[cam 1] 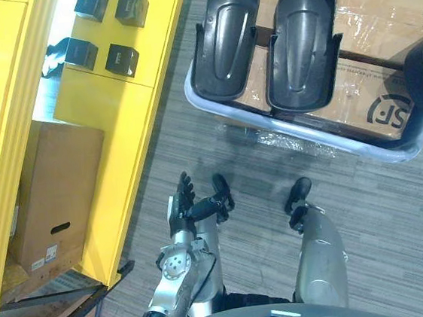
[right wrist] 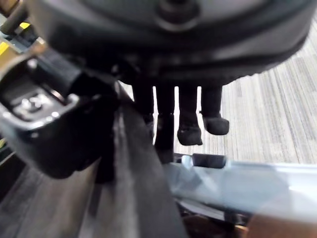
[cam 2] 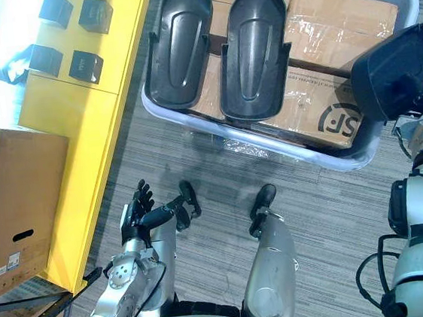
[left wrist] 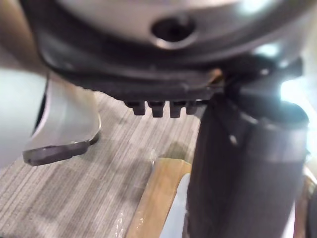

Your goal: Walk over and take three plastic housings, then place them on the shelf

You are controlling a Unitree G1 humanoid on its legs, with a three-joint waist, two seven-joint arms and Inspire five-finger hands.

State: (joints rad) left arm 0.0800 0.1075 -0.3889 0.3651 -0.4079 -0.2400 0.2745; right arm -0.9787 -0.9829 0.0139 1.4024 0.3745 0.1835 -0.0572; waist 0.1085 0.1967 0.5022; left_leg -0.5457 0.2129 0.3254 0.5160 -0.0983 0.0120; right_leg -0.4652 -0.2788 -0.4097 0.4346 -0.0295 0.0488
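Two dark plastic housings lie side by side in the left eye view, the left housing and the right housing, both hollow side up on taped cardboard boxes that sit inside a pale grey cart. Neither housing is touched by a hand; both are well apart from the robot's arms. A yellow shelf stands to the left of the cart and carries small black boxes; a brown carton sits in the space below it. The left hand is raised over the grey striped carpet beside the shelf, fingers straight and spread, thumb out to the side, holding nothing. The right hand is far off to the right by the cart's right rim, holding another dark housing. The right eye view confirms the same layout: housings in the cart ahead, the left hand low and short of the cart rim, the right hand up at the cart's right end. In the left wrist view the fingers show as a short row end-on, with the thumb standing apart from them and nothing between. In the right wrist view the fingers hang in a row, nearly straight, gripping a dark plastic housing, with carpet beyond them.
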